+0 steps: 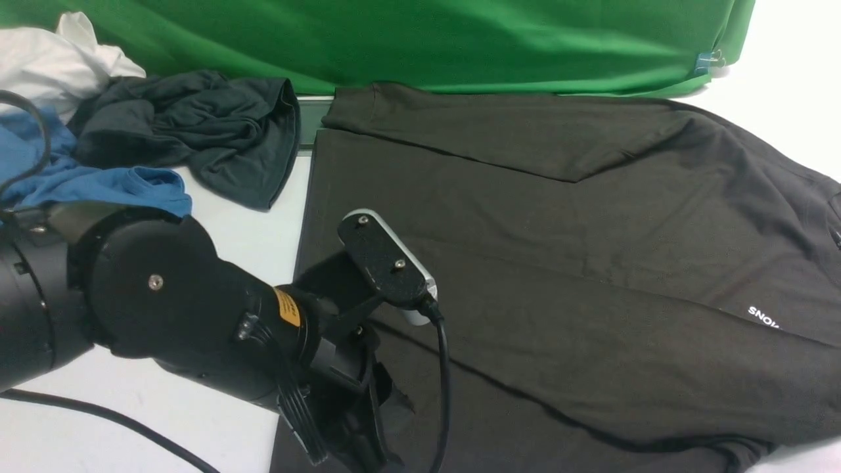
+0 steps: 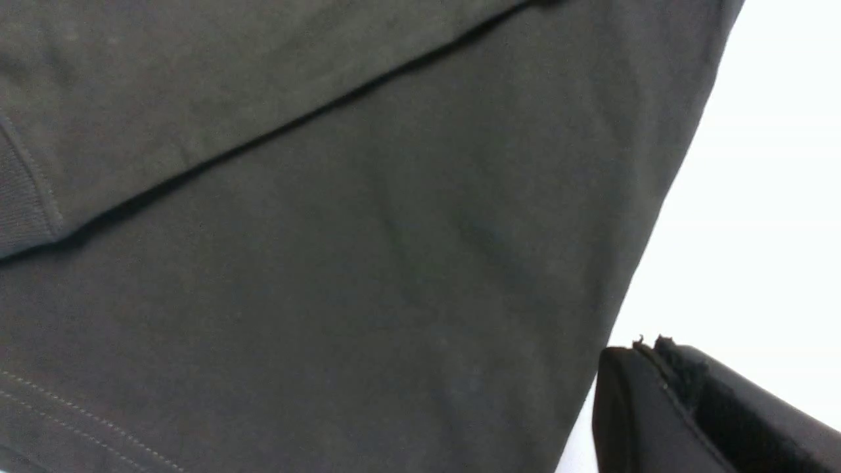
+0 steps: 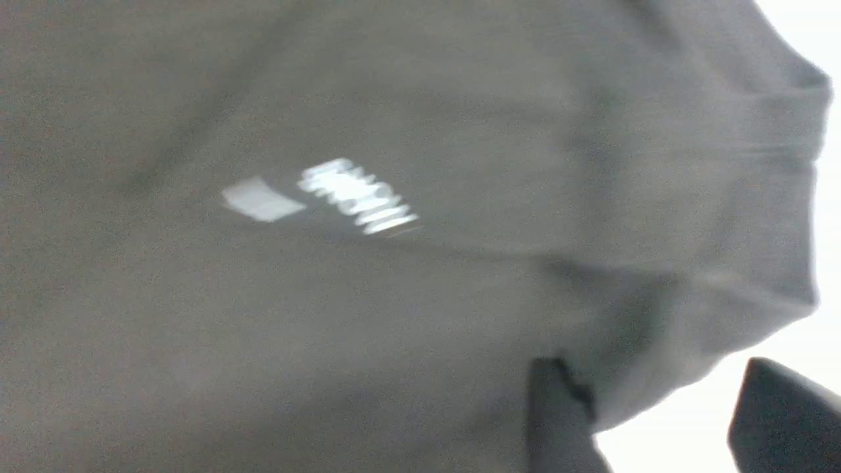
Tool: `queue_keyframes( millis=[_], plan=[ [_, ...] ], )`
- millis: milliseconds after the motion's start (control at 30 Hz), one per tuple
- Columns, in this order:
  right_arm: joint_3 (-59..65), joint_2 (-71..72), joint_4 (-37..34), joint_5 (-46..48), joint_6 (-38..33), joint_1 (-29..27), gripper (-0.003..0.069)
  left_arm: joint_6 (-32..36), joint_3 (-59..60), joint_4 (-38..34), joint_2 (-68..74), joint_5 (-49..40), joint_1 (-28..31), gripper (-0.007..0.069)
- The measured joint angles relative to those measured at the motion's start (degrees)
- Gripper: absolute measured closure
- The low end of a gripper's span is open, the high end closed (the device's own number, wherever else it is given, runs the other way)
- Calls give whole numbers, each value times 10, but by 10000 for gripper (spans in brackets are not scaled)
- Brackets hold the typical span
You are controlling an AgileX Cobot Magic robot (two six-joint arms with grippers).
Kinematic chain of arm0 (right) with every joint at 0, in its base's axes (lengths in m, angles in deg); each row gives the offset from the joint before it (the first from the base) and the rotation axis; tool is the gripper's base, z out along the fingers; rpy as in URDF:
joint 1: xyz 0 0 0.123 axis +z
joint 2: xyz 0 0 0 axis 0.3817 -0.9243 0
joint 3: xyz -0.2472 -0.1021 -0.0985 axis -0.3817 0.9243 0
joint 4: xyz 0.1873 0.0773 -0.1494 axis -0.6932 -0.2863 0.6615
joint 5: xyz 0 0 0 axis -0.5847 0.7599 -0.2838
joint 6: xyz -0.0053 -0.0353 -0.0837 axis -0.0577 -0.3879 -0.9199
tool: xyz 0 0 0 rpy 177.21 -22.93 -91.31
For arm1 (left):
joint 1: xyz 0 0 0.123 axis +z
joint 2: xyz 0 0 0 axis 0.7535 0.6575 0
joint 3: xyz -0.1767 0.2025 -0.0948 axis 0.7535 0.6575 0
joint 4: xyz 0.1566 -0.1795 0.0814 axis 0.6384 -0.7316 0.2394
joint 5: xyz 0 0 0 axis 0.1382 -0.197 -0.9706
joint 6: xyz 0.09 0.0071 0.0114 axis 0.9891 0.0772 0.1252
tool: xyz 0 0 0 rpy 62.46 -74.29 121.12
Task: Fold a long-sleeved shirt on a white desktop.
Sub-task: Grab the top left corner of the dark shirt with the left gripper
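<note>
**While the long-sleeved shirt (image 1: 558, 263) is laid out flat, one gripper is clenched and one is parted**

Where the white desktop (image 1: 250, 230) meets the green cloth backdrop (image 1: 460, 39), the shirt is spread across the centre and right of the front view. Its far edge reaches the backdrop. One sleeve (image 1: 499, 131) is folded over the body at the far side, and part of a white print (image 1: 762, 316) is seen near the right edge.

The left gripper (image 2: 657, 364) is held low at the shirt's left border, near the front. Its fingers (image 2: 723, 420) are pressed together, and no cloth is seen between them.

The right gripper (image 3: 670, 427) is shown only in its own blurred wrist view. Its fingers (image 3: 558, 427) are set apart and released. The shirt's edge is seen just beside one of them, and bare desktop shows in the gap.

A blackish-teal garment (image 1: 217, 131), a blue garment (image 1: 85, 177) and a white garment (image 1: 59, 59) are heaped at the far left. The teal one is found just beside the shirt's far corner.
</note>
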Motion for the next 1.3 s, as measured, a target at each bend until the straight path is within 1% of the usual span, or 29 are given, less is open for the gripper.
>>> queue_keyframes(
  millis=[33,67,167,200,300,400,533,567,600,667,733,767,800,833,867,933,967,1000,1033,1067,1100,1200,1300],
  plan=[
    [3,6,-26,-1,-20,30,386,0,0,-3,0,0,0,606],
    [4,6,-41,-7,-37,53,435,0,0,-5,0,0,0,606],
    [-4,-4,-73,-50,-87,121,556,-10,-7,-1,1,-3,2,606],
    [-16,-11,-78,-59,-95,134,572,-18,-16,3,1,-6,6,606],
    [-71,-60,-87,-63,-132,153,590,-45,-58,15,3,-8,33,606],
    [-156,-129,-90,-57,-177,151,591,-59,-111,16,9,-18,69,606],
    [-299,-237,-113,-2,-218,134,582,-57,-150,21,16,-23,104,606],
    [-360,-275,-123,32,-230,128,575,-57,-152,28,19,-23,113,606],
    [-360,-281,-125,32,-232,127,573,-57,-152,29,19,-23,115,606],
    [-485,-369,-133,103,-241,114,542,-57,-152,43,22,-38,129,606],
    [-576,-427,-134,142,-245,108,498,-47,-150,50,20,-49,133,606],
    [-603,-443,-134,153,-245,108,476,-44,-149,51,18,-49,133,606],
    [-621,-454,-134,156,-245,107,470,-43,-147,51,16,-48,133,606],
    [-693,-492,-135,168,-244,106,409,-40,-140,49,10,-44,133,606],
    [-710,-502,-136,169,-243,106,402,-39,-138,49,8,-43,133,606],
    [-825,-562,-136,174,-243,104,310,-33,-124,48,3,-41,133,606],
    [-834,-572,-137,174,-242,104,297,-32,-122,48,3,-41,133,606],
    [-911,-613,-137,166,-238,102,246,-26,-114,48,2,-41,133,606],
    [-919,-618,-137,163,-237,102,240,-25,-113,48,2,-41,133,606],
    [-973,-659,-138,143,-230,97,199,-14,-107,46,1,-40,133,606],
    [-993,-674,-138,130,-227,95,179,-7,-103,45,1,-40,133,606],
    [-1026,-715,-139,71,-217,82,144,4,-96,42,1,-42,133,606],
    [-1030,-746,-139,23,-213,68,134,13,-96,41,1,-41,133,606]
  ],
)
